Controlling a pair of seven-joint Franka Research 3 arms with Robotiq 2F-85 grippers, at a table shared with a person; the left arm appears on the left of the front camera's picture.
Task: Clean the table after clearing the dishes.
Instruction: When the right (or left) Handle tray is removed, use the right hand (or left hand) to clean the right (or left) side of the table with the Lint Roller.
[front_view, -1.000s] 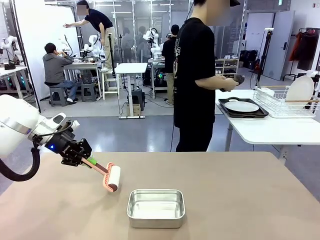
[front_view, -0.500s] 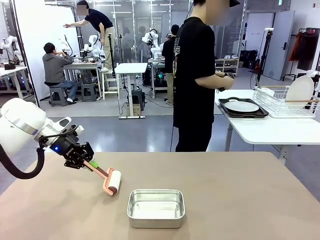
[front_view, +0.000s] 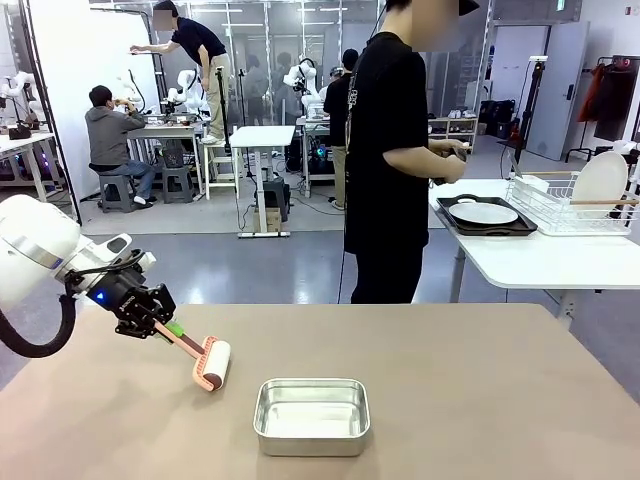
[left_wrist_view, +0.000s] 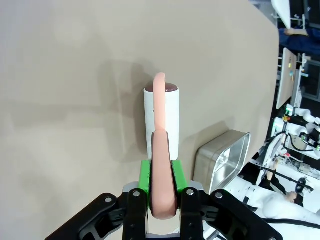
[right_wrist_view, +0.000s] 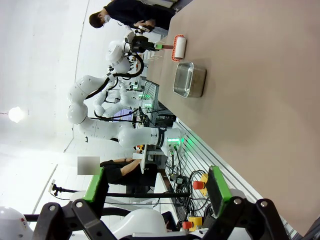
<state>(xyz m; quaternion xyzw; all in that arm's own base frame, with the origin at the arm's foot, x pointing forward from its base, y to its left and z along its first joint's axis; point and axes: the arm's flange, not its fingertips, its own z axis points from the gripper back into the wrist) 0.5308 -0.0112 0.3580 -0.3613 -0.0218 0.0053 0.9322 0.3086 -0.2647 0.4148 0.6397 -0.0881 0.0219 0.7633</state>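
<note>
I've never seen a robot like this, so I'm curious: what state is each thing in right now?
left claw: shut on the lint roller's handle.
right claw: open, holding nothing.
lint roller: tilted, roll down at the table.
steel pan: empty, upright.
white plate: flat on a dark tray.
second plate: upright in the rack.

A: Any lettering we can read out there?
B: Nothing legible. There's pale print (front_view: 352, 106) down the side of the person's black shirt (front_view: 390, 150), too small and blurred to make out.
</note>
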